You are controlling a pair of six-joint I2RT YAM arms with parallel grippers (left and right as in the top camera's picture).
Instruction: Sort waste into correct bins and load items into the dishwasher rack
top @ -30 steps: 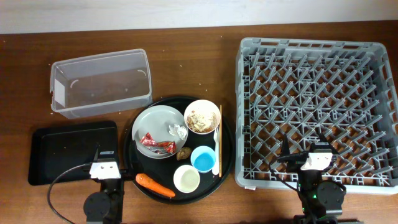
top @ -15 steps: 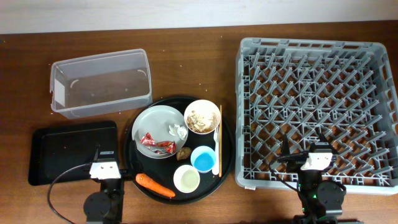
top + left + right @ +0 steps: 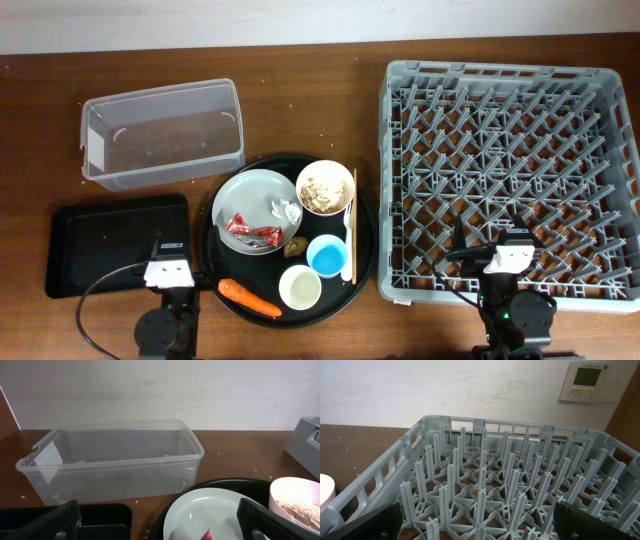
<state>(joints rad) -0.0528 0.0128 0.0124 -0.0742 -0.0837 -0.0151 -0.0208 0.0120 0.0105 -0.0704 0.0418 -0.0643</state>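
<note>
A pale grey plate (image 3: 250, 195) holds a red wrapper (image 3: 252, 232) and a white tissue (image 3: 288, 211). Beside it are a white-pink bowl (image 3: 323, 188) of beige scraps, a brown lump (image 3: 296, 247), a carrot (image 3: 250, 297), a blue cup (image 3: 326, 256), a white cup (image 3: 300, 288), a fork (image 3: 348, 222) and chopsticks (image 3: 354, 200). The clear tub (image 3: 160, 130) and black tray (image 3: 115, 245) are empty, as is the grey rack (image 3: 510, 170). My left gripper (image 3: 160, 522) is open, raised before the plate (image 3: 210, 510). My right gripper (image 3: 480, 517) is open at the rack's near edge (image 3: 485, 485).
The plate, bowl, cups and waste all sit on a large round black tray (image 3: 208, 250) between the bins and the rack. Both arm bases stand at the table's front edge. Crumbs dot the brown table.
</note>
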